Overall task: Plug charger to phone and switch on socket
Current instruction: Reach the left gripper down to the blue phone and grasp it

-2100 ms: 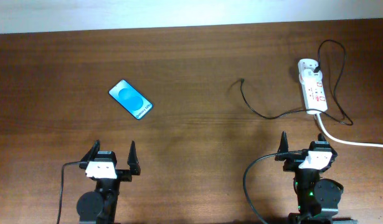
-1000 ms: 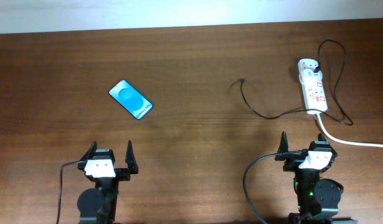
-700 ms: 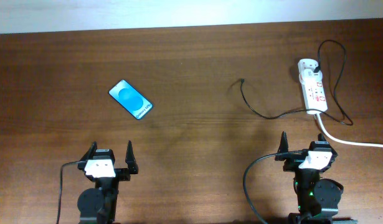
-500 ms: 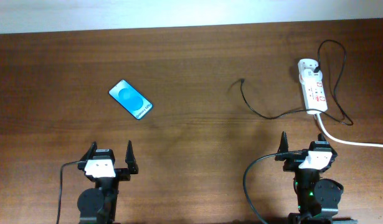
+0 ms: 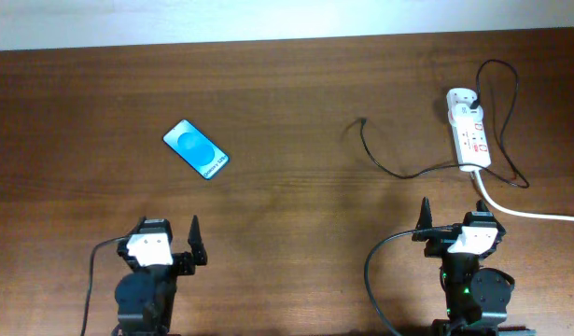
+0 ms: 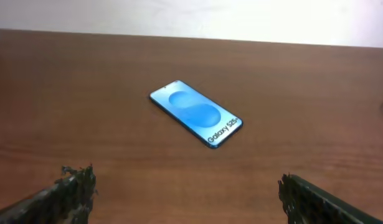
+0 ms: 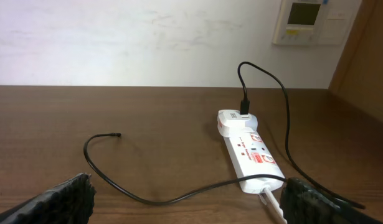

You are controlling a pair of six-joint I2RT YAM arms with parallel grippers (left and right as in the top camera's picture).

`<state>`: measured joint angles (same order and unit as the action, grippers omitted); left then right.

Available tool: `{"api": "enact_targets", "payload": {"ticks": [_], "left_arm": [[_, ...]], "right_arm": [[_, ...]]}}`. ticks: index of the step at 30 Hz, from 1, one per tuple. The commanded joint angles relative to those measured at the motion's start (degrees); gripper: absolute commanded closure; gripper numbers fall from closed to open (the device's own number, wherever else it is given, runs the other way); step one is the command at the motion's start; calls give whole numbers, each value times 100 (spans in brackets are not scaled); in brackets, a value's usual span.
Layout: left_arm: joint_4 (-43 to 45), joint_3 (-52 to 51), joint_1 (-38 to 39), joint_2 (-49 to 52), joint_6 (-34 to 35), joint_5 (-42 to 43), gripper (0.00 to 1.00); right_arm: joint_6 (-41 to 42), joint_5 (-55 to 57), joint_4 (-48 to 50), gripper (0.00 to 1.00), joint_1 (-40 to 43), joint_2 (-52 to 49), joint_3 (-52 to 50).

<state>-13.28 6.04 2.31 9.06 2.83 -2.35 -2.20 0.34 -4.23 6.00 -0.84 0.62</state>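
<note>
1 charger [image 5: 399,175] in socket [image 5: 469,135], phone [image 5: 196,149] far L

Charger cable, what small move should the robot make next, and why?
Probably reach the left hand forward to the phone: that hand is open and empty, the phone lies on the table ahead of it, and the charger's free tip sits far off, unplugged.

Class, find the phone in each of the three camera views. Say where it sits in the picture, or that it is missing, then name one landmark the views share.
Overhead: the phone lies left of centre, in the upper half, turned diagonally.
Left wrist: the phone is near the middle, slightly above centre.
Right wrist: not in it.
Shared landmark: the brown table meeting the white wall at its far edge.
</note>
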Motion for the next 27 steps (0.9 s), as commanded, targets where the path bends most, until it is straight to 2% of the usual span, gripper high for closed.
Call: {"api": "enact_targets", "payload": {"ticks": [1, 3, 6, 14, 17, 19, 21, 23, 27], "left_arm": [[-275, 614, -24, 330, 81, -109, 1], [-422, 957, -24, 531, 83, -109, 1], [-1126, 1825, -24, 1143, 378, -107, 1], [-2188, 4111, -22, 3464, 1165, 254, 1], [-2736, 5313, -24, 4551, 1167, 1137, 1], [-2754, 5545, -24, 4981, 1167, 1974, 1], [-2653, 5545, -24, 5241, 1167, 2127, 1], [-2505, 5552, -22, 5484, 1215, 2083, 1], [-2361, 5910, -24, 6129, 2063, 1419, 1]], "right_arm": [[-37, -52, -33, 1, -37, 48, -31], [-37, -52, -31, 1, -37, 48, -31], [-37, -52, -31, 1, -37, 48, -31], [-37, -52, -31, 1, -37, 48, -31], [-37, -52, -33, 1, -37, 48, -31], [-37, -52, -31, 1, -37, 48, -31], [-37, -52, -33, 1, -37, 48, -31], [-37, -52, -33, 1, -37, 48, -31], [-37, -52, -33, 1, -37, 48, -31]]}}
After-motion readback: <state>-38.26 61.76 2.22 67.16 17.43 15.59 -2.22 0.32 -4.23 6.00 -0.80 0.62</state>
